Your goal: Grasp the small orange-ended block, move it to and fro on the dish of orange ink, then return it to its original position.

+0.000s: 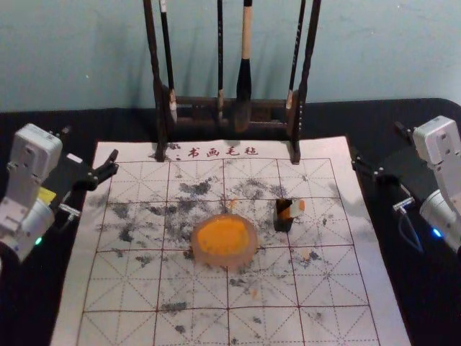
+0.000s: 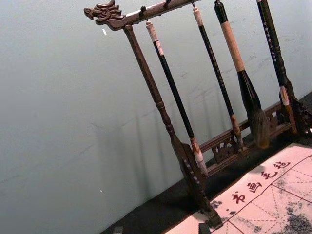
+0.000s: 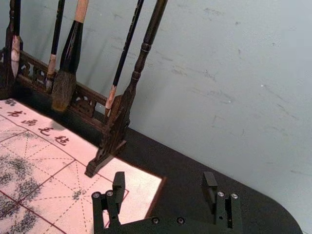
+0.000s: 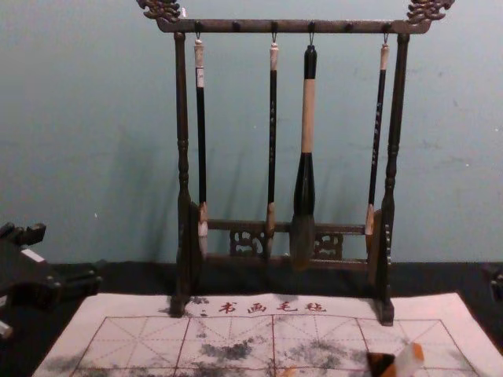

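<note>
Block (image 1: 294, 210) well apart from right claw (image 1: 376, 145), nearer the dish (image 1: 252, 249).

Cut short
We lose the mat's (image 1: 78, 288) near edge in the head view, the block's (image 4: 408, 360) base in the chest view.

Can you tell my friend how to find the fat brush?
Find the dark rack at the far edge of the white mat. Four brushes hang from it. The fat one is pale around its middle, while its three slim neighbours are black there.
</note>
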`<action>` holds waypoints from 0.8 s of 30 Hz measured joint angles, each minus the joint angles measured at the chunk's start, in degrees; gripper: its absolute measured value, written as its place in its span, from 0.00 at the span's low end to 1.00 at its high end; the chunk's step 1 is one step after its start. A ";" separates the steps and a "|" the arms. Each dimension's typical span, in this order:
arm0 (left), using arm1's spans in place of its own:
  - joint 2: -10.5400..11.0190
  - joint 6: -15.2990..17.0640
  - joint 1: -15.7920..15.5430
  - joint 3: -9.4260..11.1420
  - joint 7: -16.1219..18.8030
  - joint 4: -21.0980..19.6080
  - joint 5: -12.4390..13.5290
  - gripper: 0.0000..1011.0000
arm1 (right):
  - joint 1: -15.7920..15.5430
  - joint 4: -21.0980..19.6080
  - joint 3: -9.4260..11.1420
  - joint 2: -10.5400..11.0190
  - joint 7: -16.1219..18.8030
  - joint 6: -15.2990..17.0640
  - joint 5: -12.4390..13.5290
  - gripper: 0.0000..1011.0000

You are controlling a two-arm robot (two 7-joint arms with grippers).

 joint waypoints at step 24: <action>0.00 0.00 0.00 0.00 0.00 0.00 0.00 0.99 | -0.10 -0.08 0.14 -0.03 0.09 0.02 0.01 0.99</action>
